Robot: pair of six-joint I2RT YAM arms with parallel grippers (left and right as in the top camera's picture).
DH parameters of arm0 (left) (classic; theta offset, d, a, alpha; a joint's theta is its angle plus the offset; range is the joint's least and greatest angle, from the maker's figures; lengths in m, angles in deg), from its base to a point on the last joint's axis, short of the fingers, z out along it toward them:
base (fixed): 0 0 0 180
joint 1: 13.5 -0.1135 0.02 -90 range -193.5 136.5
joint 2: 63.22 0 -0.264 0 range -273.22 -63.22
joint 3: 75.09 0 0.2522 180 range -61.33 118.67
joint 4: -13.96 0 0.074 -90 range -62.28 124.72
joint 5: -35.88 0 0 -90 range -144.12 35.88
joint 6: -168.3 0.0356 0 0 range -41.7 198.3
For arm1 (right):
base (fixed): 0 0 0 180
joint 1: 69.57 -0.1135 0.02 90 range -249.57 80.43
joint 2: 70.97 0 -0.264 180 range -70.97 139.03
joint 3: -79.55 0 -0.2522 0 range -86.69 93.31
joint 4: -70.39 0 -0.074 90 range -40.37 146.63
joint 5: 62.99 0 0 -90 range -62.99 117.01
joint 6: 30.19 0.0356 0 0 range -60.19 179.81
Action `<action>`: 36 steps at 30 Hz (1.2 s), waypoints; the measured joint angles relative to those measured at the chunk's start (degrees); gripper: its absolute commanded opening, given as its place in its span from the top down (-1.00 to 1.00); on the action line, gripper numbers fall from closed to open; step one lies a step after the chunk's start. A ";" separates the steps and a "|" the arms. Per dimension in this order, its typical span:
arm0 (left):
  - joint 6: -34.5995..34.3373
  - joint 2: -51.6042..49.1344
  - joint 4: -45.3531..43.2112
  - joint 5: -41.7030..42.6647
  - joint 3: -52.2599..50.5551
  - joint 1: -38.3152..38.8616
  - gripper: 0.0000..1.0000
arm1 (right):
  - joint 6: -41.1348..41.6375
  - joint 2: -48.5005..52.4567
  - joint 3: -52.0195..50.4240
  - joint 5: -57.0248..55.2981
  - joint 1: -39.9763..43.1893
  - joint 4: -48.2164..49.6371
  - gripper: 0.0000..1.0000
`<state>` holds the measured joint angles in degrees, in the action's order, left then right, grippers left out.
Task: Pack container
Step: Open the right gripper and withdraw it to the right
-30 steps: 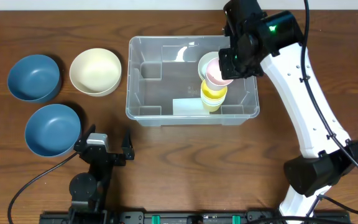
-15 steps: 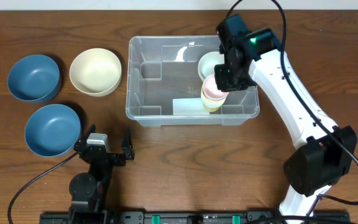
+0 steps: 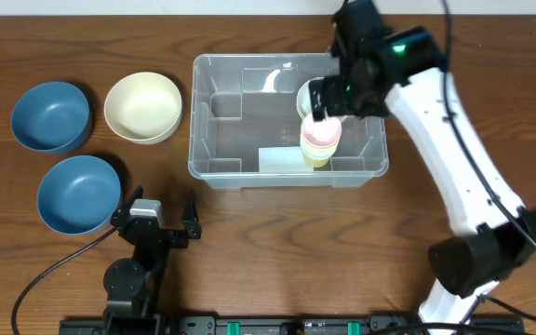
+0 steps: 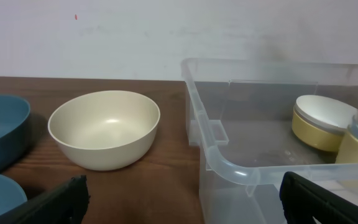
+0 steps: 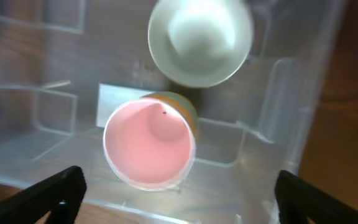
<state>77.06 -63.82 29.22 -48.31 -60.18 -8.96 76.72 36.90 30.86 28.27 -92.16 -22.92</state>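
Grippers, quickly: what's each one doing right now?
Left gripper: open, holding nothing.
Right gripper: open, holding nothing, above the pink cup in the container.

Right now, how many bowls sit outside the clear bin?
3: a cream round bowl left of the clear plastic rectangular bin, a blue round bowl further left, and a second blue bowl in front of it.
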 measured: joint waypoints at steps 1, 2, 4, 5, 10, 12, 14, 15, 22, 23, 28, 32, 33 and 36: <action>0.00 0.02 0.00 0.00 0.00 0.00 -0.96 | -0.02 -0.87 1.18 -0.13 0.68 -0.70 -0.99; 0.02 0.02 0.00 0.00 0.00 0.00 -0.96 | -0.02 -1.75 1.90 -0.22 1.38 -1.22 -0.98; 0.00 0.00 0.00 0.00 0.00 0.00 -0.96 | -0.02 -3.91 2.73 -0.55 3.78 -2.64 -0.99; 0.00 0.02 0.00 0.00 0.00 0.00 -0.96 | -0.02 -4.76 2.80 -0.72 4.90 -3.26 -0.99; 0.02 0.00 0.00 0.00 0.00 0.00 -0.96 | -0.04 -8.33 3.04 -1.46 12.92 -8.35 -0.98; 0.00 0.00 0.00 0.00 0.00 0.00 -0.96 | -0.20 -9.11 3.04 -1.92 15.54 -9.99 -0.98; 0.02 0.00 0.00 0.00 0.00 0.00 -0.96 | -0.44 -9.97 3.04 -2.56 18.12 -11.58 -0.98; 0.00 0.02 0.00 0.00 0.00 0.00 -0.96 | -0.50 -10.12 3.04 -2.78 18.47 -11.82 -0.98; 0.00 0.02 0.00 0.00 0.00 0.00 -0.96 | -0.87 -12.20 3.04 -5.99 20.87 -15.98 -0.98; 0.02 0.00 0.00 0.00 0.00 0.00 -0.96 | -0.87 -12.28 3.04 -6.25 20.87 -16.17 -0.98; 0.00 0.02 0.00 0.00 0.00 0.00 -0.96 | -1.03 -12.35 2.80 -7.34 20.87 -16.52 -0.99; 0.02 0.02 0.00 0.00 0.00 0.00 -0.96 | -1.22 -12.35 2.32 -7.48 20.87 -16.72 -0.99; 0.02 0.00 0.00 0.00 0.00 0.00 -0.96 | -1.25 -12.35 2.25 -7.50 20.87 -16.79 -0.99; 0.02 0.02 0.00 0.00 0.00 0.00 -0.96 | -1.31 -12.35 1.99 -7.52 20.87 -16.87 -0.99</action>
<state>77.08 -63.80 29.22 -48.31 -60.18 -8.96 75.41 24.55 32.85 20.75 -71.29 -39.79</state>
